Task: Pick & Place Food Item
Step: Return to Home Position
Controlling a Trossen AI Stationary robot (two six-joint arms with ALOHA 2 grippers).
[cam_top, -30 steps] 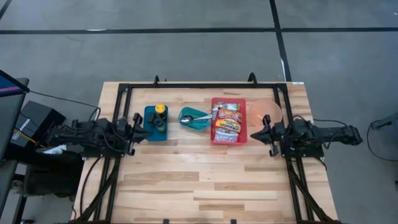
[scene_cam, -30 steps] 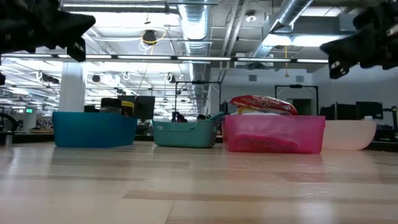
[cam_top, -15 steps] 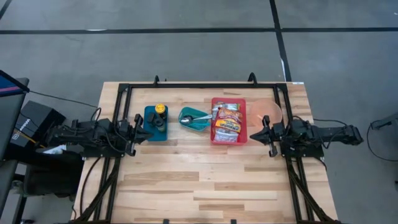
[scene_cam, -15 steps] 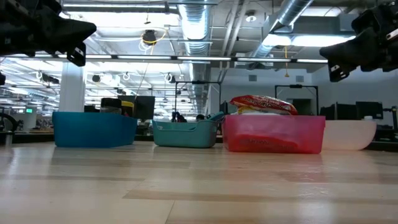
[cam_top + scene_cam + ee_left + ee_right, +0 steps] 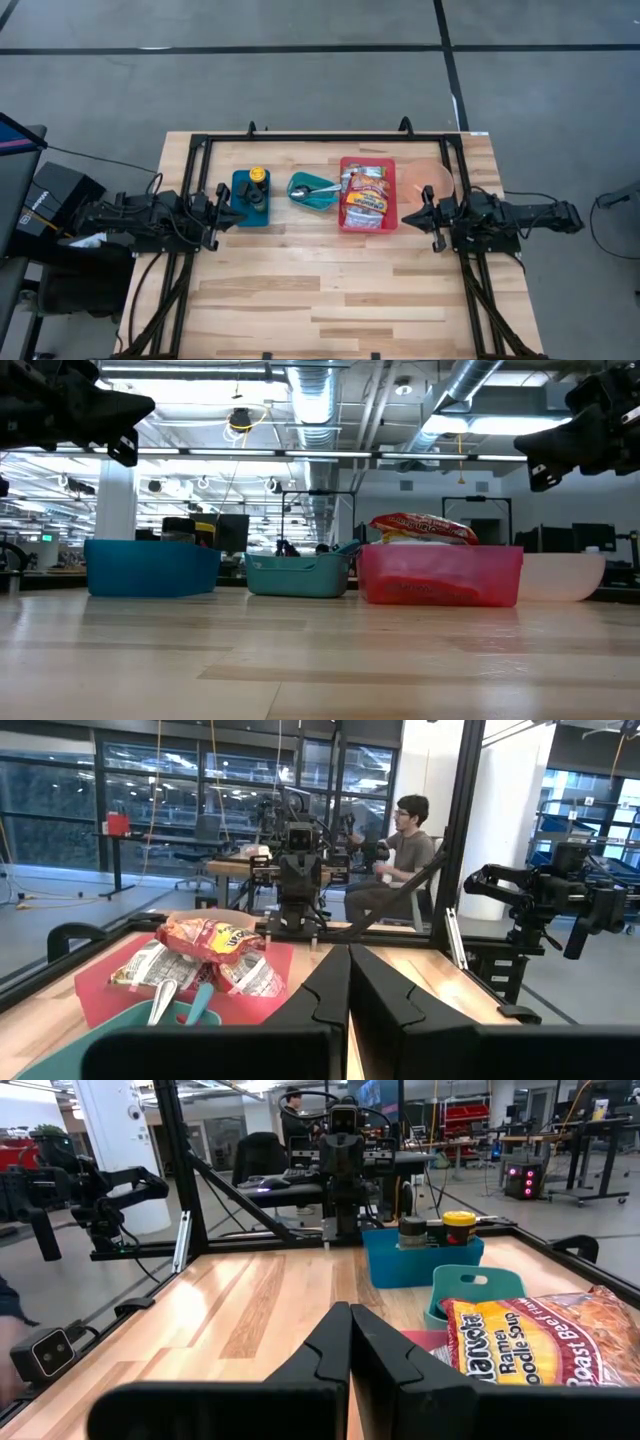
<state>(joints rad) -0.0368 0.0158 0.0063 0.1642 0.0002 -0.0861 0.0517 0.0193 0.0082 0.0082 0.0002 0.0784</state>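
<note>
Noodle packs sit piled in the red bin, which stands in the row of containers across the table; in the low view the top pack pokes up over the rim. The right gripper hangs above the table just off the bin's right side, near the pink bowl, with its fingers pressed together and nothing between them (the right wrist view shows the two tips meeting, a ramen pack close ahead). The left gripper is well apart from the red bin, just beside the blue bin that holds bottles; its fingers are also together, gripping nothing. Between the blue and red bins is a teal tub with a spoon in it. Both grippers are up off the table and touch no container. A person sits in the room beyond the table.
</note>
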